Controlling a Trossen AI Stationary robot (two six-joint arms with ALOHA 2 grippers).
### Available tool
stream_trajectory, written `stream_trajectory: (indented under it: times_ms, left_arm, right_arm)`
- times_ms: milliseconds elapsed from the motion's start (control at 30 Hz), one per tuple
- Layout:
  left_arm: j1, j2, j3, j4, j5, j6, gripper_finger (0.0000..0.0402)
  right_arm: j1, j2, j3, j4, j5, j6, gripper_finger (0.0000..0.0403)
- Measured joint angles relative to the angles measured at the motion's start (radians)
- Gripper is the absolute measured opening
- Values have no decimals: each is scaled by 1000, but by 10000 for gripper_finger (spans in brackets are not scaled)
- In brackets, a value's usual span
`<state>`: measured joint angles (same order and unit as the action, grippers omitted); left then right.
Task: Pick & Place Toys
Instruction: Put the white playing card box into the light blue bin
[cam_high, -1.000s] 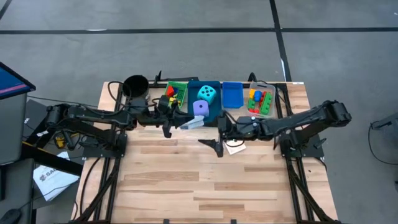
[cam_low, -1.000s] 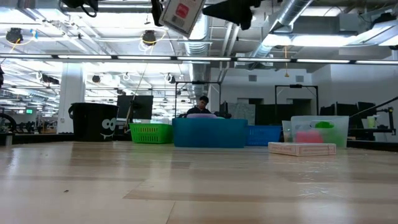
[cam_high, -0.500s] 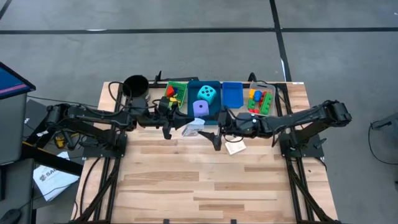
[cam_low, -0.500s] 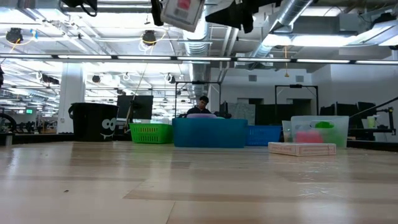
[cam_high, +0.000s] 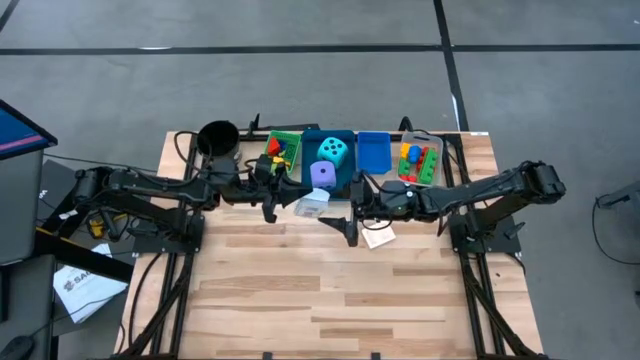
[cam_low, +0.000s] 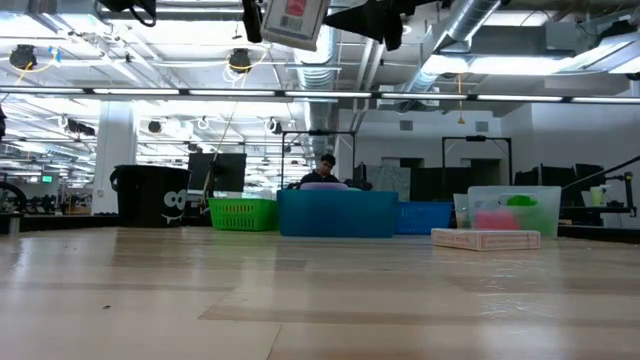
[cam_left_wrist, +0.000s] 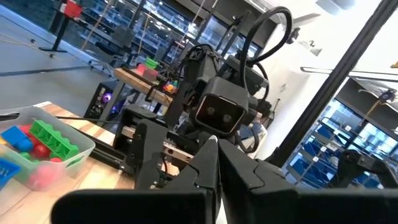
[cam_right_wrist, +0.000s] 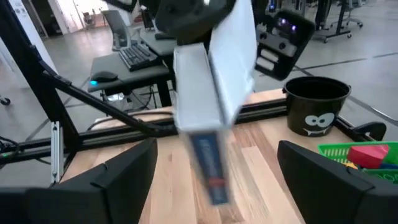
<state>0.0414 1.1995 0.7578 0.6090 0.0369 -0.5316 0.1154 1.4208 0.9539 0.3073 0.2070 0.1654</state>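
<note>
My left gripper (cam_high: 283, 204) is shut on a white playing-card box (cam_high: 312, 205) with blue and red print, held up in the air over the table's far middle; the low view shows the box (cam_low: 293, 20) high above the table. My right gripper (cam_high: 344, 228) stands open just to the right of the box, facing it; in its wrist view the box (cam_right_wrist: 211, 93) hangs ahead of the open fingers, untouched. A second card pack (cam_high: 377, 237) lies flat on the table under the right arm. My left gripper pinches a thin white edge of the box (cam_left_wrist: 212, 155) between its two shut fingers. The fingers come roughly level from the table's left. The box is lifted clear and slants down from the fingers (cam_right_wrist: 186, 15) toward the right gripper.
Along the far edge stand a black cup (cam_high: 218, 137), a green bin (cam_high: 290, 140) with bricks, a teal bin (cam_high: 345, 182) with a cyan die and a purple die, a blue bin (cam_high: 373, 152) and a clear bin (cam_high: 431, 178) of bricks. The table's near half is bare wood (cam_high: 330, 300).
The held box has rocked a little in my left gripper, from tilted to nearly straight in the low view. Both arms have kept their places.
</note>
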Motion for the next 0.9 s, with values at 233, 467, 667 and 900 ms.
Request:
stream_trajectory:
  times_ms: [233, 467, 667, 900]
  left_arm:
    - [0, 17, 0, 19, -7, 0, 0]
    - [0, 74, 2, 142, -7, -16, 0]
    - [0, 118, 2, 233, -6, -32, 0]
    - [0, 124, 2, 255, -7, -50, 0]
  right_arm:
    - [0, 0, 0, 44, 0, 0, 327]
    - [0, 0, 0, 46, 0, 14, 327]
    - [1, 0, 0, 45, 0, 19, 326]
    - [2, 0, 0, 45, -1, 22, 293]
